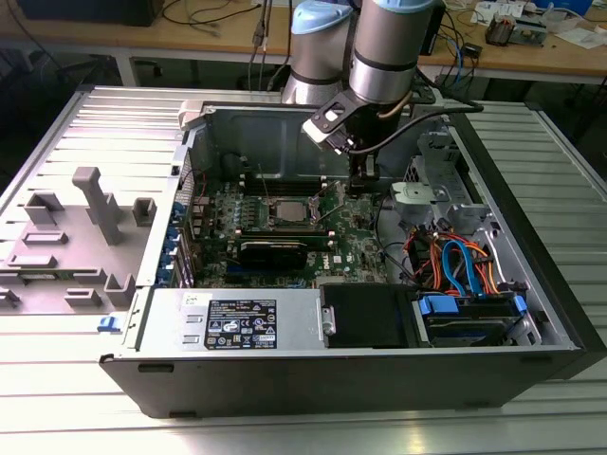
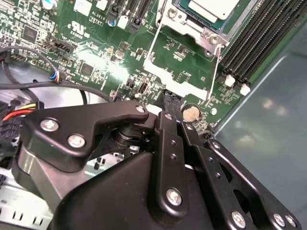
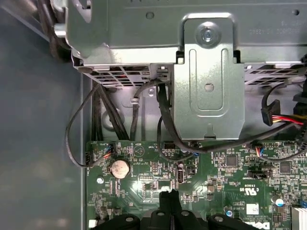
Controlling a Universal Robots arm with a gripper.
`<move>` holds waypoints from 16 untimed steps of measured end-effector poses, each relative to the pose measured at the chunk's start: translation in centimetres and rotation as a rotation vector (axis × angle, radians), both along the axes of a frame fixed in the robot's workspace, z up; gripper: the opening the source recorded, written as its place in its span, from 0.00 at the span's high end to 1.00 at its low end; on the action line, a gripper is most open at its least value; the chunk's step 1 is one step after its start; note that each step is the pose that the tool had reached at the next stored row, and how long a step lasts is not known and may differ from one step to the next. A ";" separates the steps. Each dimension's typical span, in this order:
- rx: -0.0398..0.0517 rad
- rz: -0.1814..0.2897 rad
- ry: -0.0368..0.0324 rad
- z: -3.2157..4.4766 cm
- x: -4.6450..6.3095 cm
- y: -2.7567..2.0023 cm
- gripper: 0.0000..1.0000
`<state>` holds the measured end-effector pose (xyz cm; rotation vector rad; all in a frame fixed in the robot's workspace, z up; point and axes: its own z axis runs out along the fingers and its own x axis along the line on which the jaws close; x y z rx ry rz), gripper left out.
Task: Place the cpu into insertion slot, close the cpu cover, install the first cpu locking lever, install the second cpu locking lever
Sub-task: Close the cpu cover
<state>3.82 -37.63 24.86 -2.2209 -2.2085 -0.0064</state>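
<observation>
Ribbed grey metal makes up the table (image 1: 285,431), and on it an open computer case (image 1: 360,384) lies on its side, with a grey plastic fixture plate (image 1: 85,227) beside it on the exterior view's left. Into the case from the far side reaches the arm (image 1: 394,47), its silver and blue segments above the rear wall. A green circuit board (image 1: 356,237) covers the case floor, and in the first wrist view a silver drive bracket (image 3: 208,86) sits just past the board's edge with black cables looping under it. The gripper (image 1: 358,185) hangs low over the board, to the exterior view's right of the socket and well apart from it. In both wrist views its black fingers (image 2: 170,103) look pressed together at the tip with nothing between them. The insertion slot (image 1: 273,216) sits near the middle of the board, next to the long black memory slots (image 2: 254,38). The cpu (image 1: 290,209) lies inside it, dull silver top upward. In the second wrist view the cpu cover (image 2: 199,28) shows as a silver frame standing open, swung up off the chip. A round coin cell (image 2: 192,112) sits just beside the fingertip
</observation>
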 end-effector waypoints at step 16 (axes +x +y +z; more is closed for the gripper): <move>0.0004 0.027 0.0000 -0.17 -1.2 0.00 0.89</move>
